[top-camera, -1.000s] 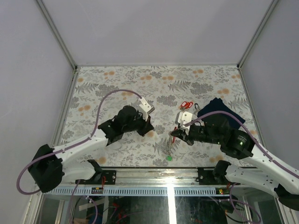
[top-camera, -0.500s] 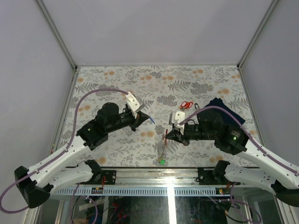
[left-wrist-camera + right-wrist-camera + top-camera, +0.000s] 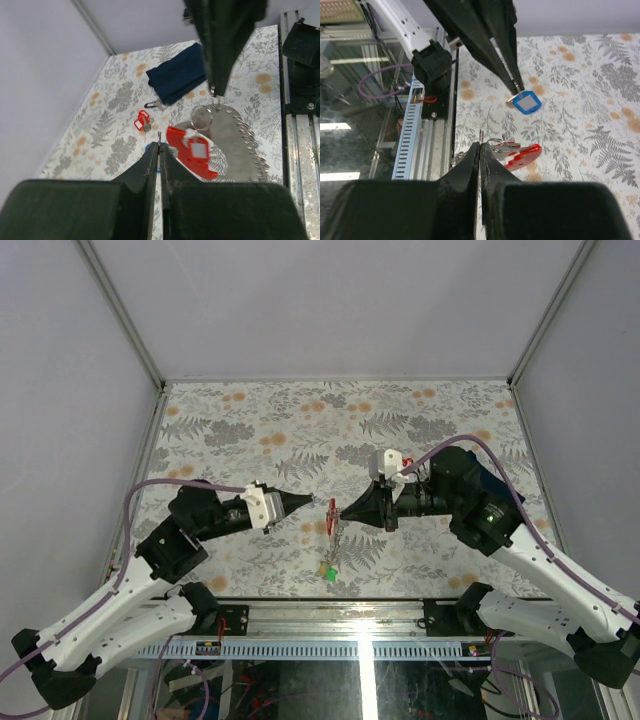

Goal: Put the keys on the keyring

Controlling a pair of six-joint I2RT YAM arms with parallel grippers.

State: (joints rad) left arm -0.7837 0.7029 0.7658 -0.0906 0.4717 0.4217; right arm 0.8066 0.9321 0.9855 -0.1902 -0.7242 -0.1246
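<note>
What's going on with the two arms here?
The right tool is shut on a silvery keyring with a red plastic tag; a chain with a green tag dangles from it. The left tool is shut on a small key with a blue plastic tag, tip facing the ring but apart from it, not yet on. More red-tagged keys lie near the folded navy cloth.
</note>
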